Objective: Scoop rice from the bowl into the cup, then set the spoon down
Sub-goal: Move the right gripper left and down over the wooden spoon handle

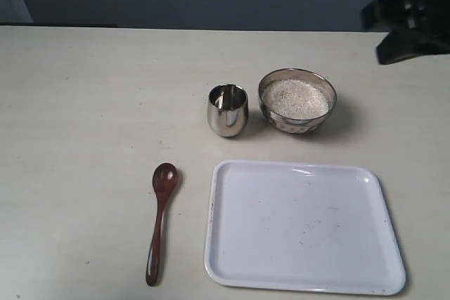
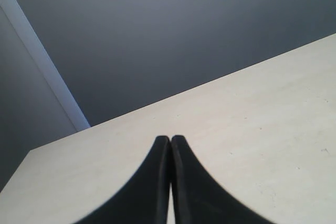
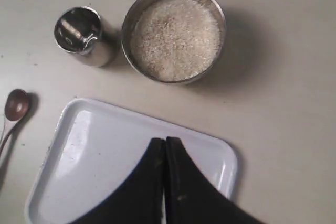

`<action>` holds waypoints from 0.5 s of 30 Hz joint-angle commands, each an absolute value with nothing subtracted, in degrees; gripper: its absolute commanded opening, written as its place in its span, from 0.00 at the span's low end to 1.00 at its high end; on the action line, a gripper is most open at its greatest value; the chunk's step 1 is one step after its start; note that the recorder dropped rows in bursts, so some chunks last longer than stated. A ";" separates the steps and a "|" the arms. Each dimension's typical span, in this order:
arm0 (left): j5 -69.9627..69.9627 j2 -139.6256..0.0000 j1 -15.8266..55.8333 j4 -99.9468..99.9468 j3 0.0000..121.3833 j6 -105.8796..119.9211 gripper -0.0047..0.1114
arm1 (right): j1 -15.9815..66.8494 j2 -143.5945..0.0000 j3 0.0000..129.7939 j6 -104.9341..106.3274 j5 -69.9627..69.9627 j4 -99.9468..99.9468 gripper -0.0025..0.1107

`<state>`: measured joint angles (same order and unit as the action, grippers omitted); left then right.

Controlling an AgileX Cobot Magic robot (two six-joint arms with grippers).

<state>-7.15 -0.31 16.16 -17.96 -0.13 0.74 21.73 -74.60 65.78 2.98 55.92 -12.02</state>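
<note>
Nearest lay the spoon (image 1: 160,223), flat on the table (image 1: 84,103), just beside the left edge of a white tray (image 1: 302,230). Behind the tray stood the cup (image 1: 227,110) and, close on its right, the bowl (image 1: 296,126) filled with the rice (image 1: 295,98). The left gripper (image 2: 170,139) and the right gripper (image 3: 164,142) each had fingers pressed together, holding nothing.

**Matt black grippers, dark arm**
The left gripper (image 2: 170,139) and right gripper (image 3: 164,141) each show two smooth black fingers (image 2: 152,182), broad at the base, curving in to narrow rounded tips. The right arm (image 1: 411,19) is a blurred, blocky black shape with pale glints.
</note>
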 commanded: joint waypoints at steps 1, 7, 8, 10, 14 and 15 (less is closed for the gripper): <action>-7.06 0.00 16.66 -18.02 0.00 0.45 0.04 | 34.51 -80.01 66.32 -9.24 49.44 -2.67 0.01; -7.06 0.00 16.66 -18.02 0.00 0.45 0.04 | 45.81 -87.66 66.73 -15.51 43.08 -2.65 0.01; -7.06 0.00 16.66 -18.02 0.00 0.45 0.04 | 46.88 -88.86 66.73 -16.93 42.95 -2.17 0.01; -7.06 0.00 16.66 -18.02 0.00 0.45 0.04 | 49.37 -92.07 67.15 -19.69 43.21 0.00 0.01; -7.06 0.00 16.66 -18.02 0.00 0.45 0.04 | 53.32 -97.16 69.54 -16.68 42.65 -0.59 0.01; -7.06 0.00 16.66 -18.02 0.00 0.45 0.04 | 54.22 -98.09 70.55 -14.57 42.30 -1.65 0.01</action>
<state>-7.15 -0.31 16.16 -17.96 -0.13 0.74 52.07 -96.02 68.36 -17.60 43.69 -1.20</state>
